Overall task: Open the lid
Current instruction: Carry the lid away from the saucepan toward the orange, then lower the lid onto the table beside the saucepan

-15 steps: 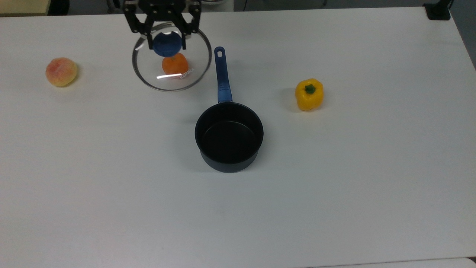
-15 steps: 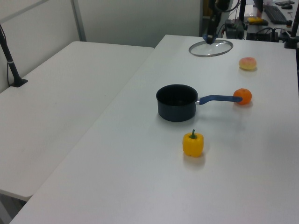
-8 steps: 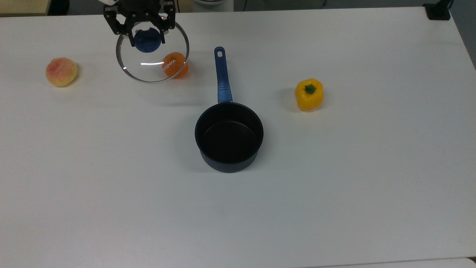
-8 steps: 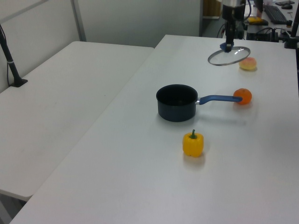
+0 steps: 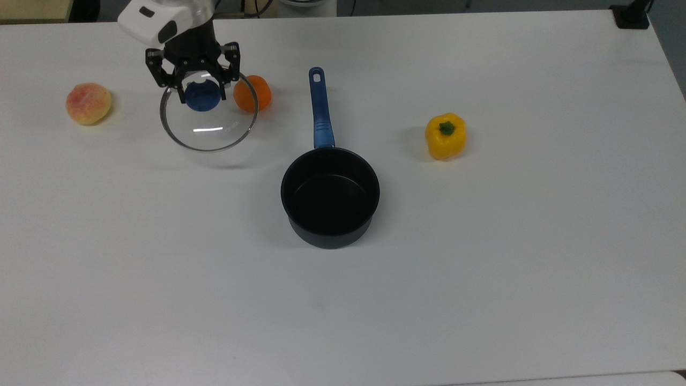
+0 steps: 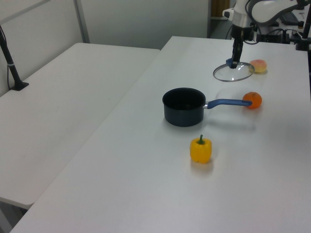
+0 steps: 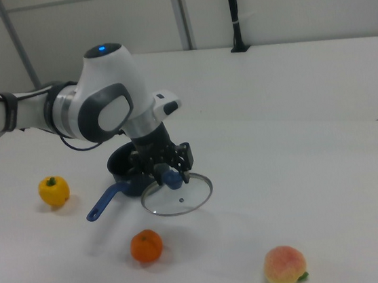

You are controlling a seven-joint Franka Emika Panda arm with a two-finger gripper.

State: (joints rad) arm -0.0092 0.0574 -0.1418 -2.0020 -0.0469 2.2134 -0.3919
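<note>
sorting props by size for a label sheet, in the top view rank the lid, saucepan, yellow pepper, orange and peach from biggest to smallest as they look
1. saucepan, handle included
2. lid, held raised by the gripper, so it may look bigger than it is
3. yellow pepper and peach: too alike to rank
4. orange, partly behind the lid's rim, so unsure

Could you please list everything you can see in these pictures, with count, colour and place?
lid: one, clear glass with blue knob, held above the table between peach and orange
saucepan: one, dark blue, table centre, uncovered
orange: one, orange, beside the saucepan handle's tip
peach: one, pink-yellow, top view's left
bell pepper: one, yellow, top view's right of the saucepan
table: one, white
gripper: one, black, shut on the lid's knob
</note>
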